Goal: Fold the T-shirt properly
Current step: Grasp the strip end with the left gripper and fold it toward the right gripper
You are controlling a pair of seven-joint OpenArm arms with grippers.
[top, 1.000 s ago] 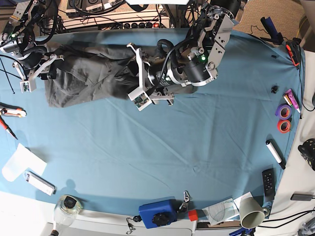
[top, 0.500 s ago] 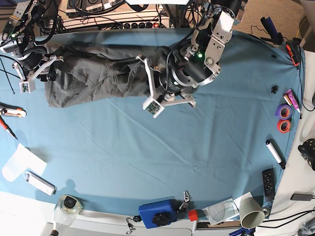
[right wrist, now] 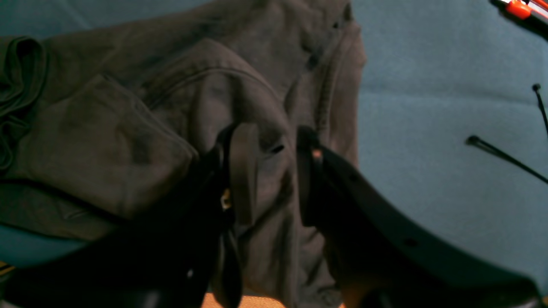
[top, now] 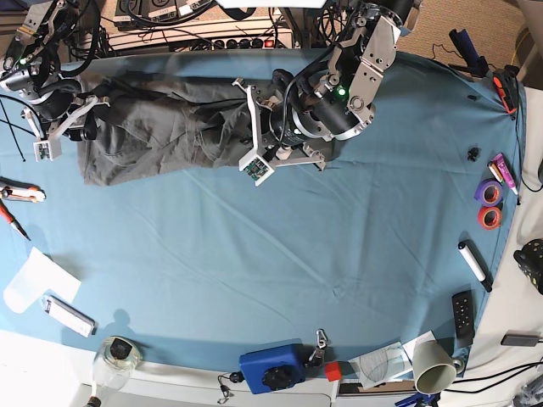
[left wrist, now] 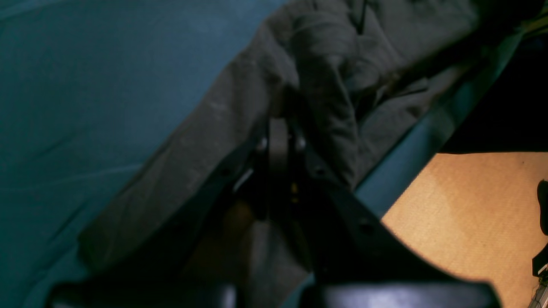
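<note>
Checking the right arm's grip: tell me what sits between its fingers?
In the right wrist view, nothing sits between the right gripper fingers.

The wrinkled dark charcoal-grey cotton T-shirt (top: pixel 161 136) lies along the far edge of the cloth-covered bench (top: pixel 339 254), stretched between both tools: the left tool (left wrist: pixel 282 107) at one end, the right tool (right wrist: pixel 274 171) over the other.
</note>
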